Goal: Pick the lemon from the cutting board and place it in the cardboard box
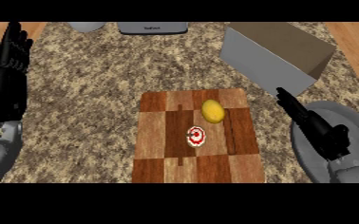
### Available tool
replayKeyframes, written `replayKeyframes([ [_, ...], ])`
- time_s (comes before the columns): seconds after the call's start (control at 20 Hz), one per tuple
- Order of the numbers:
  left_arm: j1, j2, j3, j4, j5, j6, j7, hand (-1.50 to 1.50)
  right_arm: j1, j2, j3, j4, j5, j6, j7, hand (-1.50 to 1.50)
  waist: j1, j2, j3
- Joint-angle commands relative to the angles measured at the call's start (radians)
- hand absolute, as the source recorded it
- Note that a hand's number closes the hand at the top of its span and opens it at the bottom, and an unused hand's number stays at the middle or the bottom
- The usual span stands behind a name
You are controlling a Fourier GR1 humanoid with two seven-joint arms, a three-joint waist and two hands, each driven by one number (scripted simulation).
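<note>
A yellow lemon (213,111) lies on the upper right part of the wooden cutting board (157,163). A cardboard box (277,54) stands open at the back right, tilted, its brown inside showing. My right hand (319,130) hovers right of the board, fingers straight and pointing up-left toward the box's near corner, holding nothing; it is a short way right of the lemon. At the left edge my left hand (14,71) rests open, fingers up.
A small round red-and-white item (197,136) lies on the board just below the lemon. A grey appliance (153,27) and a grey round object (87,26) sit at the counter's back edge.
</note>
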Motion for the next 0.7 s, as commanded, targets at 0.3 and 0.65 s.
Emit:
replayKeyframes([
  [0.3,0.125,-0.126,-0.060,0.019,0.214,-0.158,0.104,0.00,-0.322,-0.050,-0.082,-0.042,0.163,-0.100,-0.047,-1.50,0.027,0.016,-0.036],
  [0.65,0.211,-0.081,0.042,0.043,0.325,-0.283,0.088,0.00,-0.271,0.153,-0.099,-0.067,0.079,-0.052,-0.406,-1.50,0.006,0.020,-0.027],
])
